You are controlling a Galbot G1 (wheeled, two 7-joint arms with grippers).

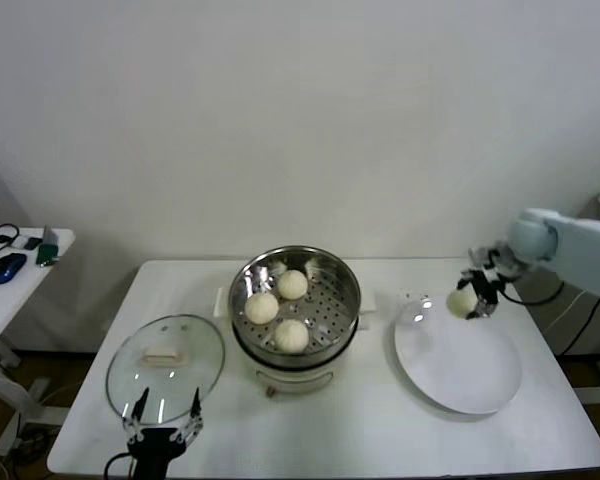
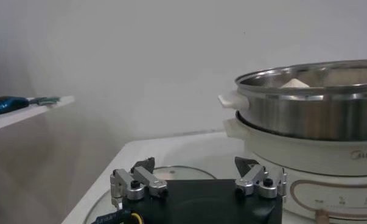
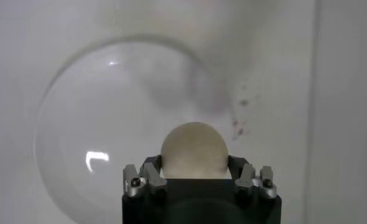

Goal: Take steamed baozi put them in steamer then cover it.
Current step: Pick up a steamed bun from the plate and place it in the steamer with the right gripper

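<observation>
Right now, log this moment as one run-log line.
right gripper: holds fourth baozi above plate | steamer: three baozi inside | left gripper: open, idle by cover

White right arm (image 1: 580, 245); black wrist, silver fingers (image 3: 136, 181).

The right gripper (image 1: 471, 301) held one steamed baozi (image 1: 462, 300) above the far edge of the white plate (image 1: 460, 372). Three more buns lay in the steamer (image 1: 344, 276) at the table's (image 1: 380, 430) middle. The cover (image 1: 165, 362) lay flat to its left, and the left gripper (image 1: 164, 409) hovered spread wide at the cover's near rim.
</observation>
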